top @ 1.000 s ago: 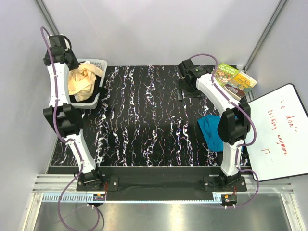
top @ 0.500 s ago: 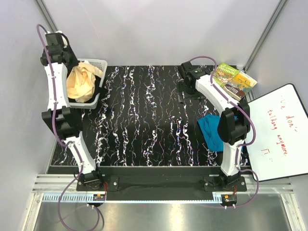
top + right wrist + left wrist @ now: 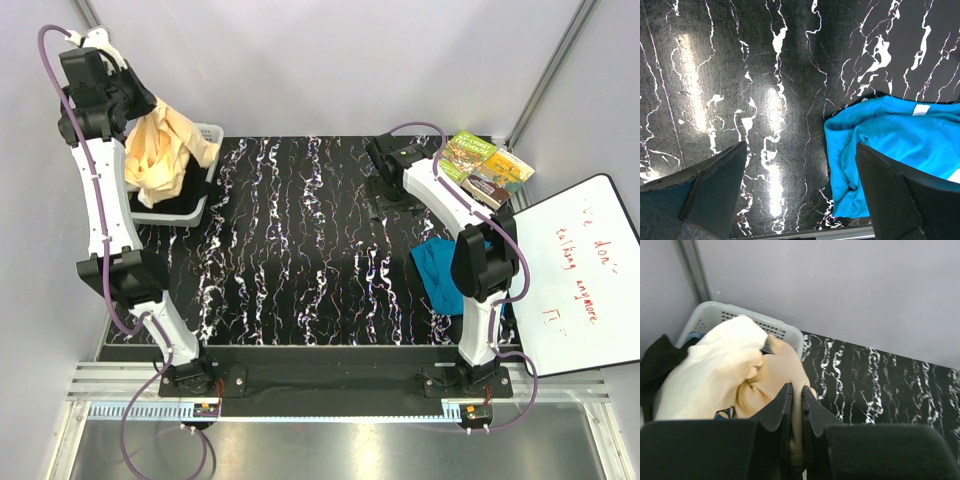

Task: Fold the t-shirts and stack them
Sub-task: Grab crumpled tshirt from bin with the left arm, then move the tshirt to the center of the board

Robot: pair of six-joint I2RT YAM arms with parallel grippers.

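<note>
Left claw (image 3: pixel 796 390), pinched on the peach shirt (image 3: pixel 160 155), has hoisted it up from the basket (image 3: pixel 208 131), ready for spreading; right claw (image 3: pixel 800 147) hangs wide open, empty.

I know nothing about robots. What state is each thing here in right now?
Peach shirt: crumpled, hanging from the left gripper over the basket.
Teal shirt: lying bunched on the table, untouched.
Left gripper: shut on the peach shirt.
Right gripper: open, empty, over the table beside the teal shirt.
Basket: upright.
Books: closed, lying flat.
Whiteboard: written on in red.
</note>
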